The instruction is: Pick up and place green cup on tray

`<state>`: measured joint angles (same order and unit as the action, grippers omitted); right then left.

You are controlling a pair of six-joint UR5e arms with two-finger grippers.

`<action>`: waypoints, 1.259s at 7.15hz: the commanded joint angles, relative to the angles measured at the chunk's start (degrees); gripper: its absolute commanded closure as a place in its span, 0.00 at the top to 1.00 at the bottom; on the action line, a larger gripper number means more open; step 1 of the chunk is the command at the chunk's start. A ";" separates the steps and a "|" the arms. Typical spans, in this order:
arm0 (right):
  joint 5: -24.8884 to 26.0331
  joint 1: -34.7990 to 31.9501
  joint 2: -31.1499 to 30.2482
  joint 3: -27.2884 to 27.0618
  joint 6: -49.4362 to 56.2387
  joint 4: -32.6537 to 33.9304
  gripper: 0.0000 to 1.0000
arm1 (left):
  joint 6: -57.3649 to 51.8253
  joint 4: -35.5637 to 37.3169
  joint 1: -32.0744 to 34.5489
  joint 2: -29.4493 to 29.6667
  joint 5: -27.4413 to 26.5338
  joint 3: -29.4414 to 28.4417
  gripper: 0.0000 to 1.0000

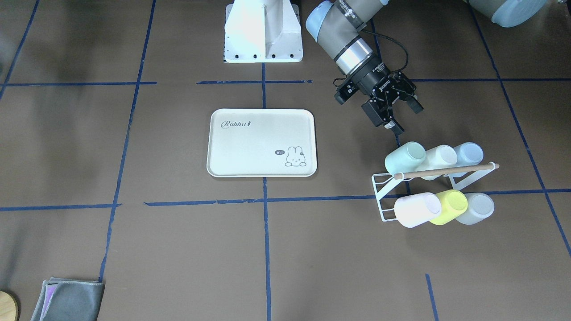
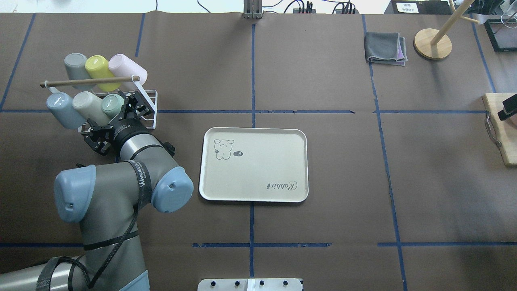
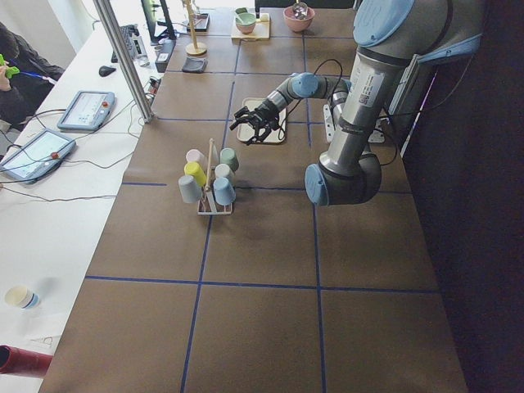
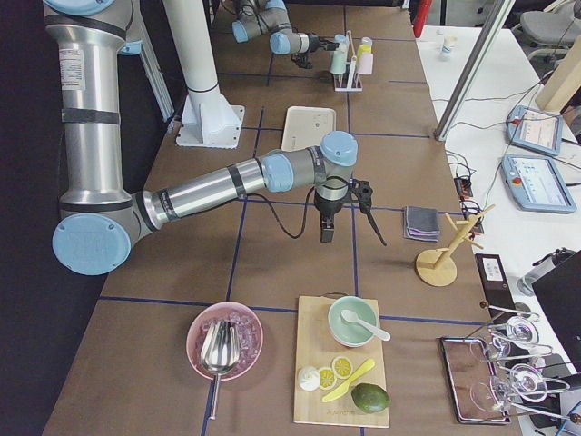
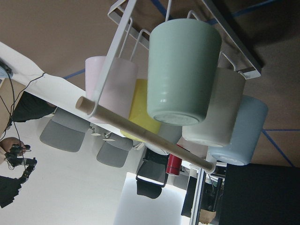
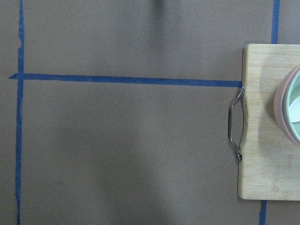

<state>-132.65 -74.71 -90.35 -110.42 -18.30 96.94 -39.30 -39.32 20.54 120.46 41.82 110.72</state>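
The green cup, mint, matte and handleless, sits tilted on a peg at the rack's 10 o'clock corner in the front view, just beside a cream cup. The left pincer hovers near its 12 o'clock, jaws apart and empty. This looks like the approach, so next it should straddle the cup, clamp, and draw it off toward the tray at 9 o'clock. The right pincer is open and empty.

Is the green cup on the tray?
No, the green cup hangs on the white rack, off to one side of the tray, which holds nothing.
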 commanded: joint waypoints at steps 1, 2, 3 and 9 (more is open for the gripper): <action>-0.15 0.00 0.00 -0.06 -0.07 0.00 1.00 | 0.01 0.12 -1.03 0.21 -2.34 -5.75 0.98; -0.15 0.00 0.00 0.03 -0.07 0.00 1.00 | 0.01 0.12 -1.47 0.30 -3.05 -7.08 0.98; -0.07 0.00 0.09 0.12 -0.07 0.00 1.00 | 0.01 -0.14 -1.56 0.39 -3.14 -8.58 0.99; -0.85 -0.09 0.53 0.38 -0.07 0.00 1.00 | 0.01 -4.62 -0.95 0.74 -7.88 -15.35 0.95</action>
<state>-133.30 -74.79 -89.89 -110.20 -18.37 96.94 -39.29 -42.55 19.25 121.19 34.88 96.83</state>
